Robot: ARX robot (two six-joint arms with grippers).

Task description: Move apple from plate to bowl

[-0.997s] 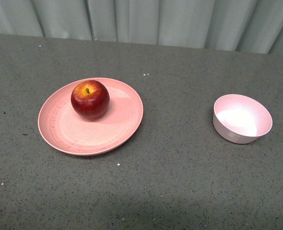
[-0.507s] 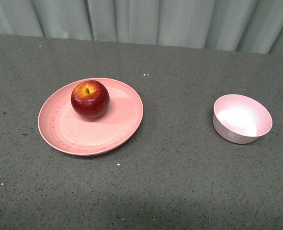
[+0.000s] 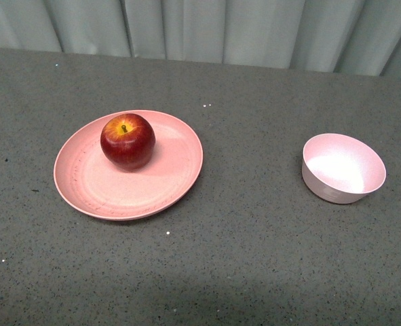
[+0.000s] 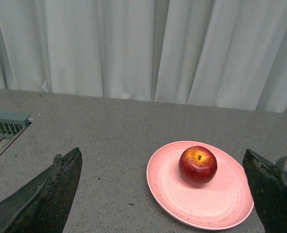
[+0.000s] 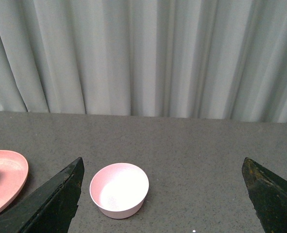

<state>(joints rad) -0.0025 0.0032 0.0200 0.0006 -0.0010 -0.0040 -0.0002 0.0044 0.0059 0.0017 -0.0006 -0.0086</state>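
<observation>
Presently, neither arm appears in the front view; the left gripper (image 4: 161, 151) is poised above the grey table (image 3: 254, 238), jaws spread wide and gripping nothing, facing the plate (image 3: 112, 190) and well apart from it. Proceeding rightward, the apple (image 3: 127, 140) sits stem up on the far part of the plate, untouched, while the bowl (image 3: 326, 190) stands on the table well to its right. The right gripper (image 5: 162, 160) is likewise released, jaws wide apart and bare, facing the bowl without touching it, the curtain (image 5: 143, 53) beyond.
</observation>
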